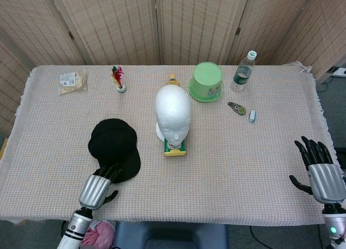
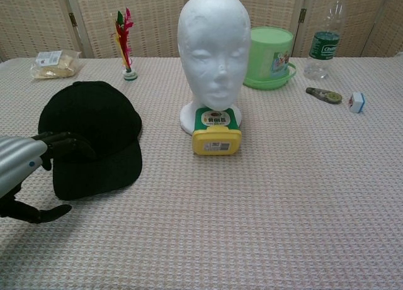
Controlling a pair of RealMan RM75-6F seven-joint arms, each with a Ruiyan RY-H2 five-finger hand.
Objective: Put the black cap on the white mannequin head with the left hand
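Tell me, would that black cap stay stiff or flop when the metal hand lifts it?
The black cap is probably soft: its crown lies slumped on the cloth, so it may sag. Its flat brim near the left hand looks stiffer. It seems light.

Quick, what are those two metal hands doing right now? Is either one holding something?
Left hand: open, holding nothing; its fingers reach over the brim of the black fabric cap, thumb apart.
Right hand: open, fingers spread, holding nothing.

Left hand [image 2: 28,170]: cut off by the chest view's left edge; fingers overlap the black cap [image 2: 91,136], contact indeterminate. Right hand [image 1: 320,170]: wrist cropped in head view. Water bottle [image 2: 326,33]: cap fully visible in head view.
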